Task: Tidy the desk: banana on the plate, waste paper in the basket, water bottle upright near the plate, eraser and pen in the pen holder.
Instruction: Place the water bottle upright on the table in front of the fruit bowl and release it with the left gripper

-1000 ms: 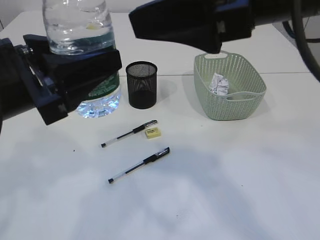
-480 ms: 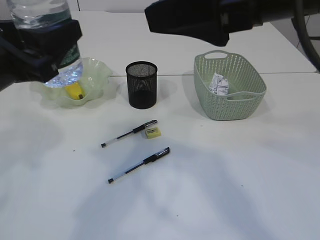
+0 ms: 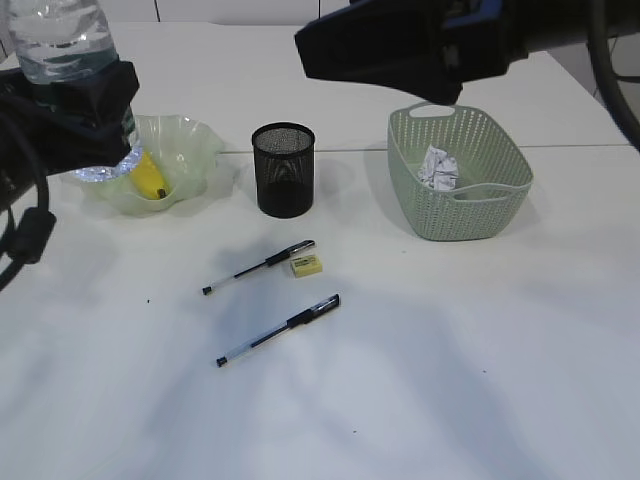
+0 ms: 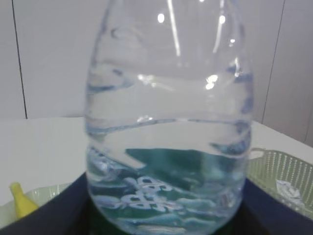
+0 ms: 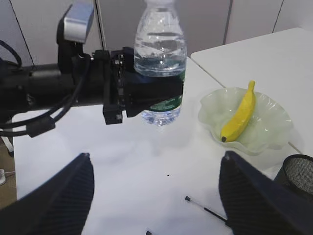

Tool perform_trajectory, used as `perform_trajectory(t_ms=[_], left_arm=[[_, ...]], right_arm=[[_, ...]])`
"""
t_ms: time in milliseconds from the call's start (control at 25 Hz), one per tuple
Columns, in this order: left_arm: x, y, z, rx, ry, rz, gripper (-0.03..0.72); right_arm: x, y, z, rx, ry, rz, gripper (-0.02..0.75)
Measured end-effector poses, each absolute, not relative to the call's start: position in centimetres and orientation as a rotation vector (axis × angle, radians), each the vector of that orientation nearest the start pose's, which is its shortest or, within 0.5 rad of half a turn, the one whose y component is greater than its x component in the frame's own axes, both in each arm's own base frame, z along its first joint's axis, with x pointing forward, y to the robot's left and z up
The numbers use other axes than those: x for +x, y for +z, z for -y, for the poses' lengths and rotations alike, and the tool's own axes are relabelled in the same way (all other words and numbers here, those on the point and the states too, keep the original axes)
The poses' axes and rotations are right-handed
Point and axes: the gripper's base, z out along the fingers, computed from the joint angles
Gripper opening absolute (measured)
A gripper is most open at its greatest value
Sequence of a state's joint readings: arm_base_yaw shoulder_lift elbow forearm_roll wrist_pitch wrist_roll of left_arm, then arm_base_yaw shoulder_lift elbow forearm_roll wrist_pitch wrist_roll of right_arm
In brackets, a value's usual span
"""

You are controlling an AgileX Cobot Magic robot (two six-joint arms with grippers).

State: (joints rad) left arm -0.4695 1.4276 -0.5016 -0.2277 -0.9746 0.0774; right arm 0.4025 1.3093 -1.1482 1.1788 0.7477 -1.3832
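— What could we not make out?
— The bottle [image 3: 62, 40] ran off the top edge in the exterior view, so we never saw its cap there. In the left wrist view it filled the picture, blurred, its top and base both cut off.
— And the plate [image 3: 195, 140]?
— The left gripper [image 3: 85, 115] hid its left part, and most of the banana [image 3: 150, 180].
— The right gripper?
— It was partly cut off by the top edge in the exterior view. The eraser [image 3: 306, 265] was too small to read.
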Motion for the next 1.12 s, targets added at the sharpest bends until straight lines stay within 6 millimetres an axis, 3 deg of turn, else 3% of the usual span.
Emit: perform_trajectory(t_ms=[280, 480, 680, 800, 920, 1120], left_arm=[[26.7, 20.2, 10.9, 0.106, -0.221, -1.539, 0.427], [27.3, 18.0, 10.0, -0.035, -0.149, -1.635, 0.427], [27.4, 17.4, 8.7, -0.209, -0.081, -1.661, 0.427], [27.4, 17.3, 8.3, -0.225, -0.048, -1.664, 0.426], [27.6, 17.4, 7.9, -0.202, -0.019, -1.662, 0.425], [28.7, 17.9, 6.5, 0.001, -0.015, -1.620, 0.425]], right_arm=[[23.6, 38.1, -16.3, -1.090, 0.721, -1.624, 0.588], [23.6, 38.1, -16.3, -1.090, 0.721, -1.624, 0.588], [23.6, 38.1, -16.3, -1.092, 0.722, -1.624, 0.588], [23.5, 38.0, -16.3, -1.101, 0.731, -1.624, 0.588], [23.5, 38.0, -16.3, -1.104, 0.731, -1.624, 0.588], [23.4, 38.0, -16.3, -1.107, 0.734, -1.624, 0.588]])
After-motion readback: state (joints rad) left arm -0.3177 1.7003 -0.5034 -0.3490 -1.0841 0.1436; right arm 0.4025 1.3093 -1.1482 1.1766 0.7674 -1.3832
